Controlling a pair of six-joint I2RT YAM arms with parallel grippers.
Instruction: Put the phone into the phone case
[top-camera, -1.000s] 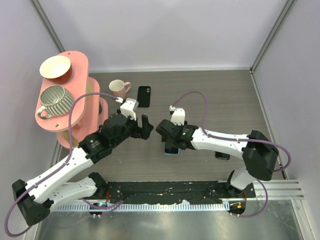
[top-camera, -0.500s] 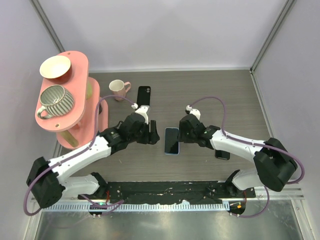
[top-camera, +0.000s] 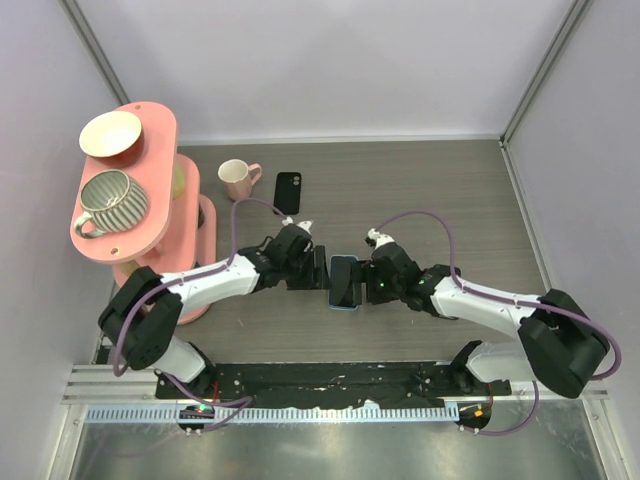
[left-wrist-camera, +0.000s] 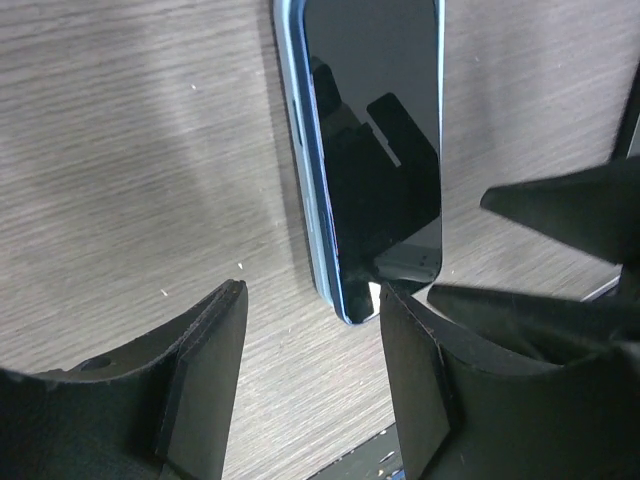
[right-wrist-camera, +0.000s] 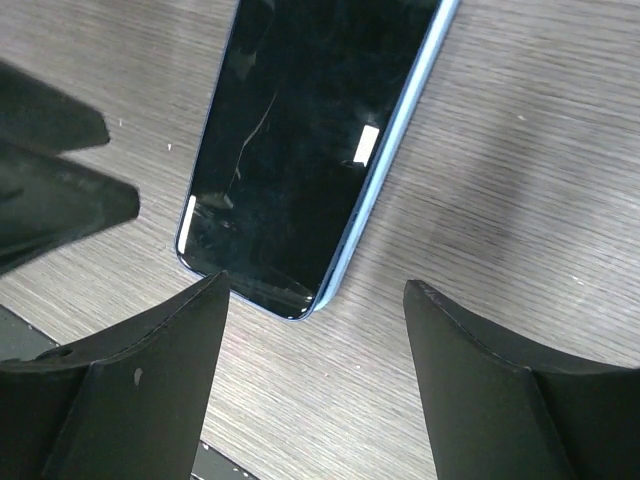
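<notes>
The phone (top-camera: 345, 284) lies flat on the wooden table with its black screen up and a light-blue rim. My left gripper (top-camera: 320, 270) sits low at its left edge, open; in the left wrist view the phone (left-wrist-camera: 372, 150) has its near corner just ahead of the right finger of the left gripper (left-wrist-camera: 310, 375). My right gripper (top-camera: 363, 280) is at the phone's right side, open and holding nothing; the phone (right-wrist-camera: 300, 140) lies ahead of the right gripper (right-wrist-camera: 315, 375). The phone case (top-camera: 288, 192), black and lying flat, rests farther back.
A pink mug (top-camera: 237, 178) stands left of the case. A pink two-tier stand (top-camera: 150, 215) with a bowl (top-camera: 110, 133) and a striped cup (top-camera: 110, 198) fills the left side. Grey walls enclose the table.
Both arms have stretched out low to the phone, one on each side. The right gripper drew off to the phone's right side. The left jaws have narrowed.
</notes>
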